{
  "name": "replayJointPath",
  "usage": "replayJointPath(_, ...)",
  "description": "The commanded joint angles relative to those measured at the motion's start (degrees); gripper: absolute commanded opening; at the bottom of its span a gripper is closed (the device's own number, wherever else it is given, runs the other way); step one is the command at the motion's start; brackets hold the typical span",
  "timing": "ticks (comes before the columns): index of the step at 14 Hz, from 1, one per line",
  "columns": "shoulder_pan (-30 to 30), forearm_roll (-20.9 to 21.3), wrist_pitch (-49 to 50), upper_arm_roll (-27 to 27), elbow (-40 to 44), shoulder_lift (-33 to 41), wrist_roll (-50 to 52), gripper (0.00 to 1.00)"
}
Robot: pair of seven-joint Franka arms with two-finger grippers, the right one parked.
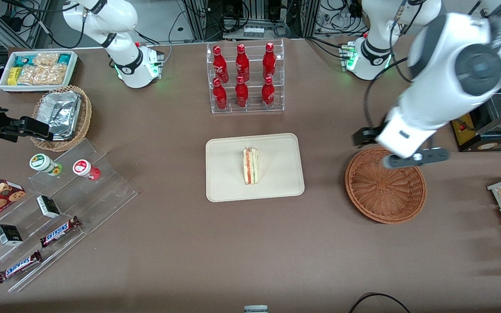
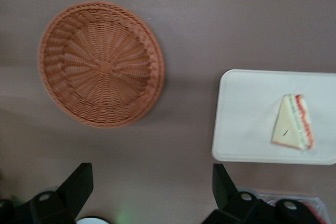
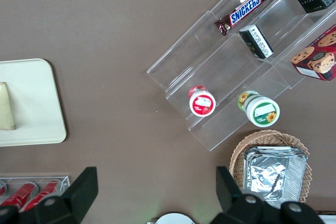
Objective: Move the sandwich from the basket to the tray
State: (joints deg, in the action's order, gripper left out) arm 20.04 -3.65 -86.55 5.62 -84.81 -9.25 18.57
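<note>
Pincer (image 2: 152, 192) hung above the counter (image 1: 168, 243) near the basket's (image 1: 385, 187) rim, fingers (image 2: 79, 182) spread apart, gripping nothing. Basket held nothing. Sandwich (image 1: 250, 165) lay on the tray (image 1: 224, 174), filling edge showing; delivery judged done, the spread fingers fitting a release. Front view hid the fingertips under the arm; wrist view showed them plainly, with basket (image 2: 101, 63), tray (image 2: 247, 114) and sandwich (image 2: 294, 122).

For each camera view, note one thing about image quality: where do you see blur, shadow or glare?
Front view: the working arm looms large and soft-edged, hiding the gripper above the basket; the tray and sandwich look sharp. Left wrist view: the whole picture is slightly soft, with a dark shadow beside the basket's rim. Right wrist view: crisp, with glare on the foil and the clear acrylic shelf.
</note>
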Motion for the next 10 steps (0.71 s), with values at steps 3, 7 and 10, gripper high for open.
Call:
replayJointPath(3,-10.0,0.7,1.1,-0.8,-7.1,8.2,-16.3,1.00)
replayJointPath(7,-12.8,1.9,-0.5,-0.8,-11.4,12.1,-16.8,1.00)
replayJointPath(10,-13.5,4.1,-1.0,-0.8,-13.2,13.9,-17.3,1.00)
